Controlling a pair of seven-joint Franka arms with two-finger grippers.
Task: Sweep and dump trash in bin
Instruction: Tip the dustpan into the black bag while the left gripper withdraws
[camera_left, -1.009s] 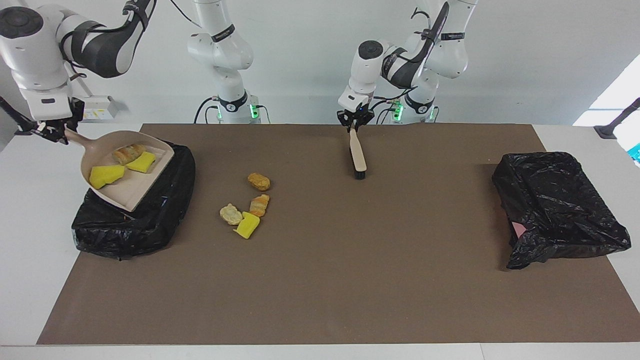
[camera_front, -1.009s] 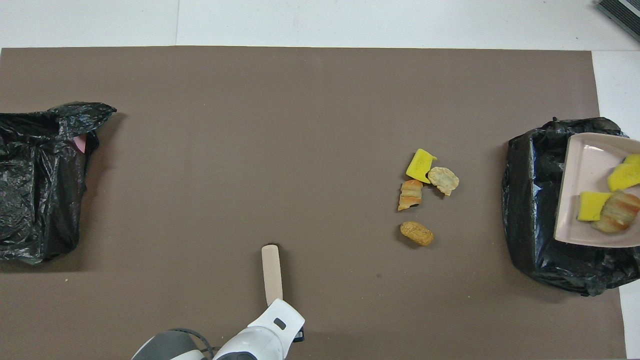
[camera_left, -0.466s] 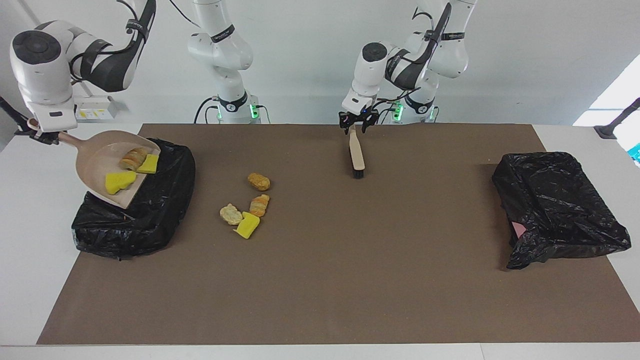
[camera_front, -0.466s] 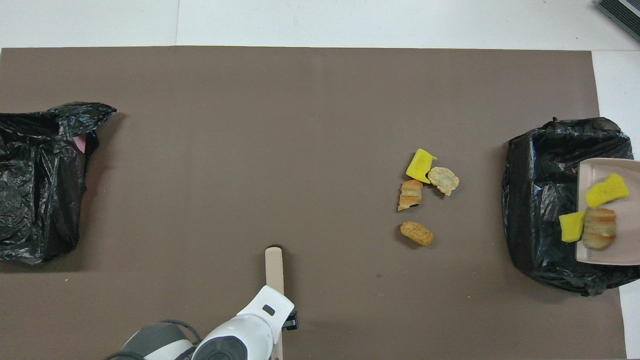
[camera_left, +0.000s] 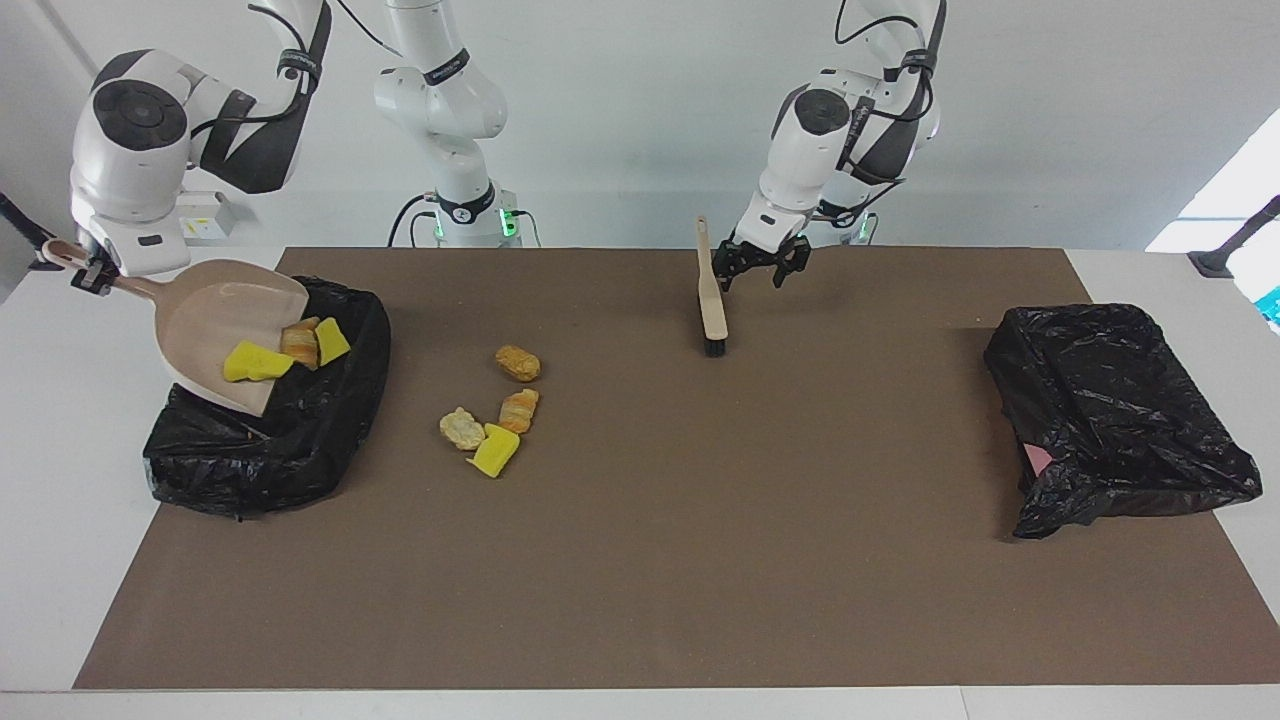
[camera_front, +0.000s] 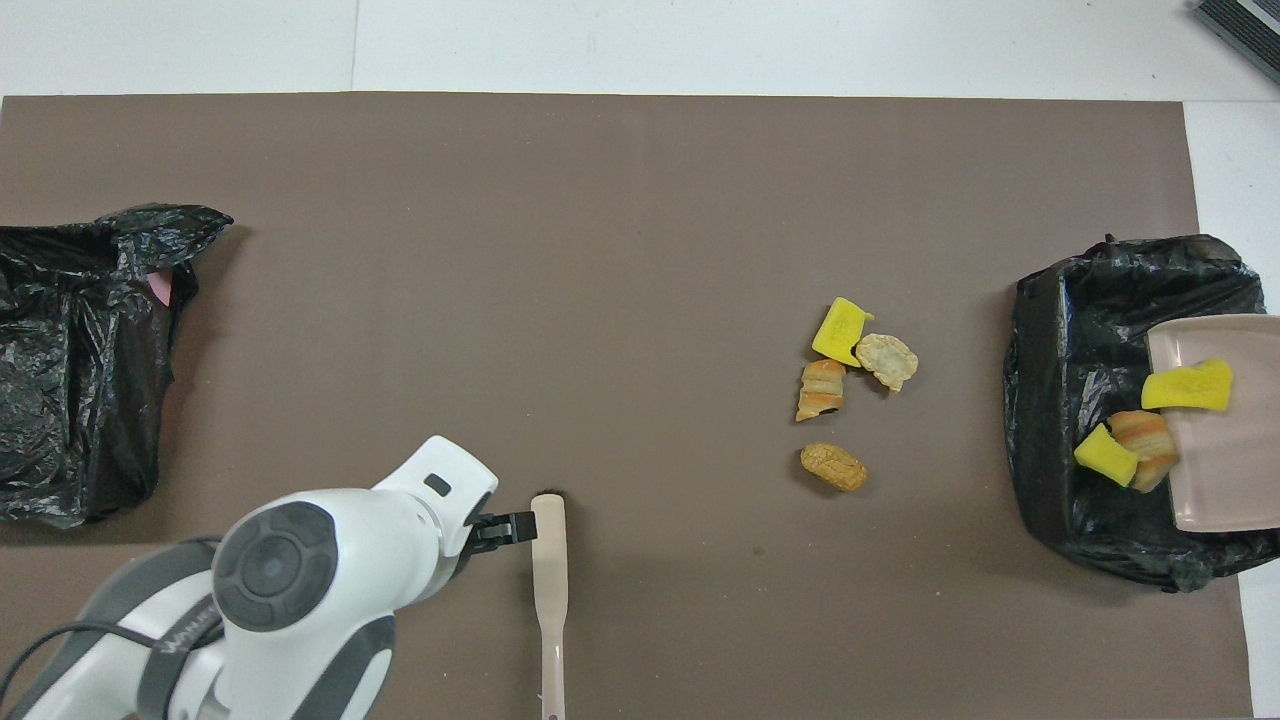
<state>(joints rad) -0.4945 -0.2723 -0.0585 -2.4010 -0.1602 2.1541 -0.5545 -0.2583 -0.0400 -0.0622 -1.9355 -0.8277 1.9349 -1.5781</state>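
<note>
Covering most of the bench (camera_left: 1150, 270), a brown mat (camera_left: 700, 560) carries everything. Two black-bagged bins sit at its ends: one bin (camera_left: 1110, 420) toward the left arm's end, standing alone; the other bin (camera_left: 300, 450) toward the right arm's end, directly below the right claw's load.

Right claw (camera_left: 85, 272): off the mat's edge, above the bench beside that bin, clamped on the handle of a beige dustpan (camera_left: 215, 320). Pan is tilted, lip down over the bin's mouth. Three pieces of trash at the lip: a yellow wedge (camera_left: 255, 362) on the pan, a tan roll (camera_left: 298, 340) and a second yellow wedge (camera_left: 332, 340) at or just past the edge, over the black bag. In the overhead view the roll (camera_front: 1140, 435) and one wedge (camera_front: 1105, 455) lie off the pan's edge against the liner; whether they rest or fall, cannot tell.

Left claw (camera_left: 765, 262): raised over the mat's robot-side edge, fingers apart, holding nothing. Just beside it, toward the right arm's end, the brush (camera_left: 712, 310) lies on the mat, bristle end pointing away from the robots; claw and brush look apart.

Remaining trash on the mat, between the brush and the dustpan's bin: a tan lump (camera_left: 518, 363), an orange roll (camera_left: 519, 410), a pale lump (camera_left: 462, 428), a yellow wedge (camera_left: 495, 452) — the last three clustered, touching or nearly so.
</note>
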